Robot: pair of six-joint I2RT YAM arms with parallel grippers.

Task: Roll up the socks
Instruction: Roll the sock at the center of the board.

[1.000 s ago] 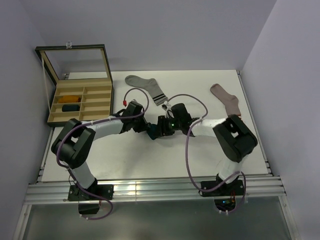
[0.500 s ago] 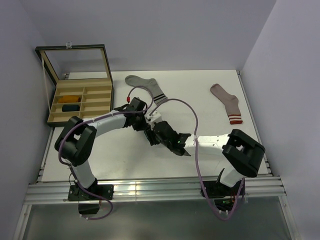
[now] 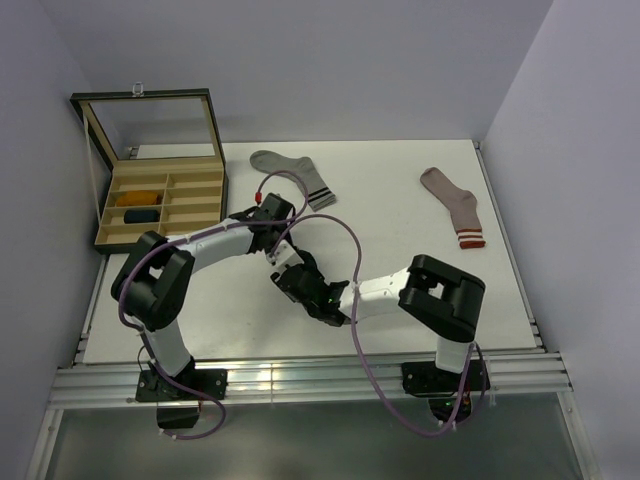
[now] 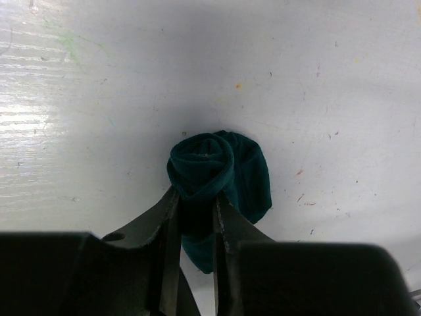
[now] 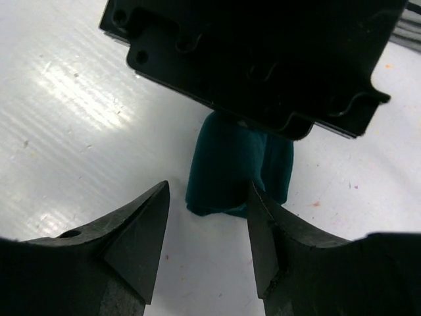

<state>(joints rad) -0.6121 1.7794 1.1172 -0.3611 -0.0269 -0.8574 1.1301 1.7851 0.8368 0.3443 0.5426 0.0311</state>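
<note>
Pinching the rolled teal sock (image 4: 217, 172) low on its near side, my left end effector (image 4: 195, 201) is closed to a narrow gap with a fold of the fabric between its fingers. The roll rests on the white counter (image 4: 79, 99) near its middle, its spiral end turned up toward the left wrist camera. My right end effector (image 5: 207, 197) hovers just beside the roll with its fingers spread wide, holding nothing and touching nothing. From that side the sock shows as a short upright bundle below the dark body of the left one. I judge this bundle light, soft and springy: knit fabric wound on itself wants to loosen, and a pinch on one outer layer would peel that layer off rather than carry the whole thing. The safer hold, I think, is across the full thickness of the roll, squeezing every layer together, or on the cuff if it must be folded over the bundle to lock it. At the far left of the counter a compartment box (image 3: 190, 205) already holds a mustard-orange roll (image 3: 140, 197) and a navy roll (image 3: 141, 214).
</note>
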